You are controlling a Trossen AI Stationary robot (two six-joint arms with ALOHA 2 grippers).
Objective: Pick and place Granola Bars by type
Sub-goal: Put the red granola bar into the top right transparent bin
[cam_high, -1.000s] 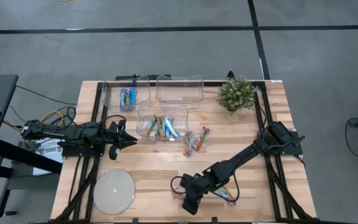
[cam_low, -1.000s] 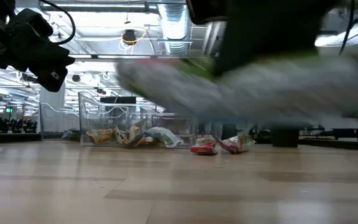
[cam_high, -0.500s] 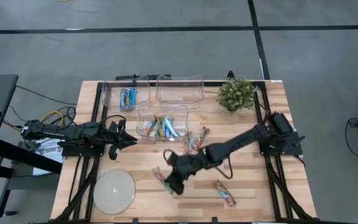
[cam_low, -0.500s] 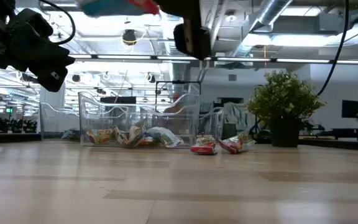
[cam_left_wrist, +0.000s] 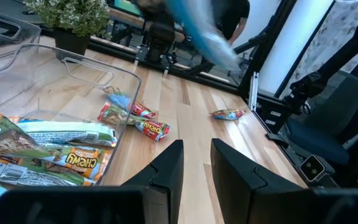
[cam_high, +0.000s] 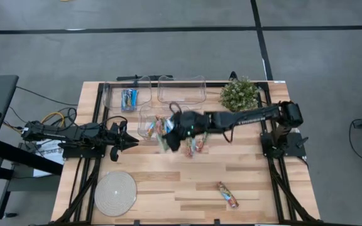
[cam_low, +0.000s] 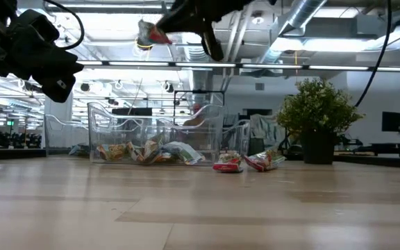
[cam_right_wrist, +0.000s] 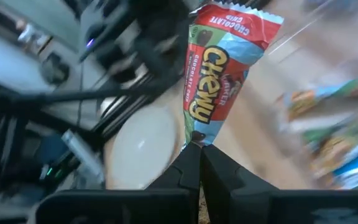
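The right arm reaches from the right edge of the high view toward the frame's middle, its right gripper point(cam_high: 170, 139) raised above the worktop point(cam_high: 168, 188) at the near edge of the middle bin point(cam_high: 144, 123). Its fingers point(cam_right_wrist: 188, 165) are pressed together on the tail of a red Chewy granola bar point(cam_right_wrist: 213, 74), which points away from them. The left gripper point(cam_high: 127, 142) waits at the left of the high view, its fingers point(cam_left_wrist: 166, 171) slightly apart and empty.

The middle bin holds mixed bars point(cam_high: 166, 128). The upper-left bin point(cam_high: 112, 94) holds blue bars point(cam_high: 129, 98). The upper-middle bin point(cam_high: 181, 90) shows nothing inside. Loose bars point(cam_high: 197, 143) lie right of the middle bin, and one bar point(cam_high: 227, 194) lies at the lower right.
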